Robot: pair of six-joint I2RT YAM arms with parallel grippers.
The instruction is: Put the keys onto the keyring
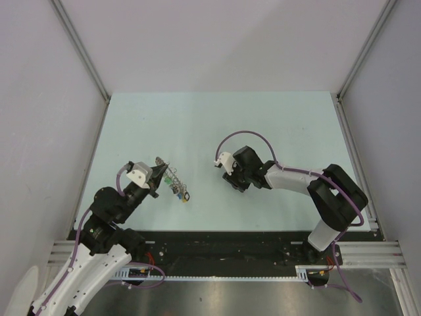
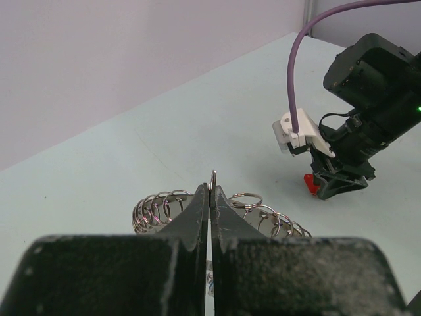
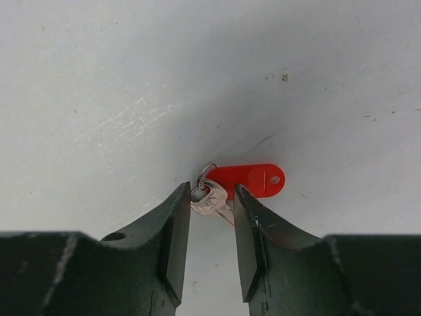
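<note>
The small silver key with its red oval tag lies flat on the table. My right gripper is lowered over it, jaws partly open, with the key's head between the fingertips. The left fingertip touches the head; a narrow gap shows at the right one. The keyring, a long grey strip fringed with small rings and coloured tags, sits at the left. My left gripper is shut on its edge, small rings fanning out both sides. The left wrist view also shows the red tag under my right gripper.
The pale blue table is walled at the back and sides by grey panels with metal rails. A purple cable loops above the right wrist. The two grippers are well apart.
</note>
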